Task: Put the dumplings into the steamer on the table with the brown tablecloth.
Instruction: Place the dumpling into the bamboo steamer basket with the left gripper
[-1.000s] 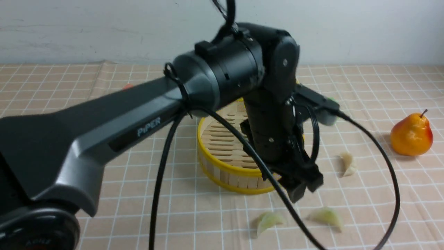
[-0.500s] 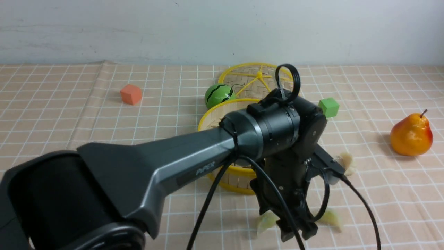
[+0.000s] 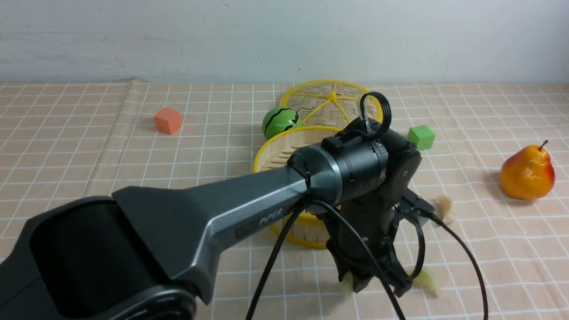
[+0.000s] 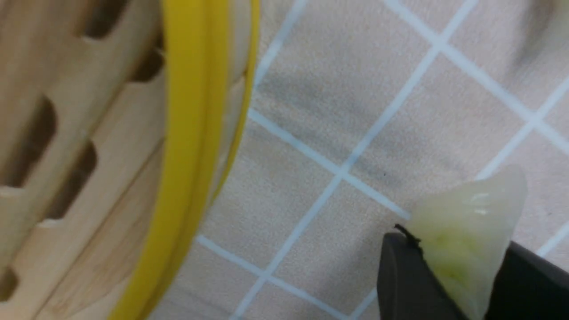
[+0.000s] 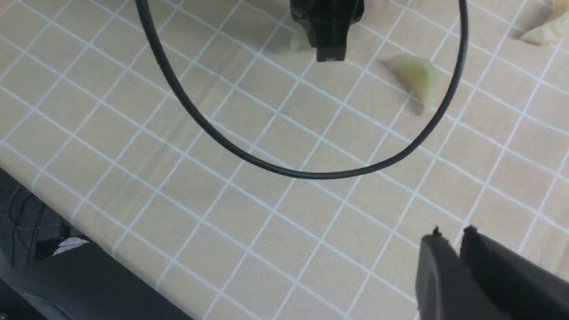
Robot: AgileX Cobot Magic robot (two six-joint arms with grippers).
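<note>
My left gripper (image 3: 373, 286) is down at the brown tablecloth (image 3: 133, 151) just in front of the steamer (image 3: 266, 151), shut on a pale green dumpling (image 3: 346, 284). In the left wrist view the dumpling (image 4: 466, 231) sits pinched between the black fingers (image 4: 400, 271), beside the steamer's yellow rim (image 4: 191, 133). A second dumpling (image 3: 426, 280) lies just right of the gripper, and a third (image 3: 444, 208) lies right of the steamer. The fourth is hidden. My right gripper (image 5: 451, 233) is shut and empty over bare cloth, and does not show in the front view.
Behind the steamer lie a flat woven disc (image 3: 331, 100) and a watermelon ball (image 3: 279, 122). A green cube (image 3: 421, 137), an orange cube (image 3: 167, 120) and a pear (image 3: 527, 173) stand around. A black cable loop (image 5: 311, 173) hangs over the cloth near the table's front edge (image 5: 89, 249).
My left arm has swung down from over the steamer to the cloth in front of it, and its jaws now grip the left of the two front dumplings.
</note>
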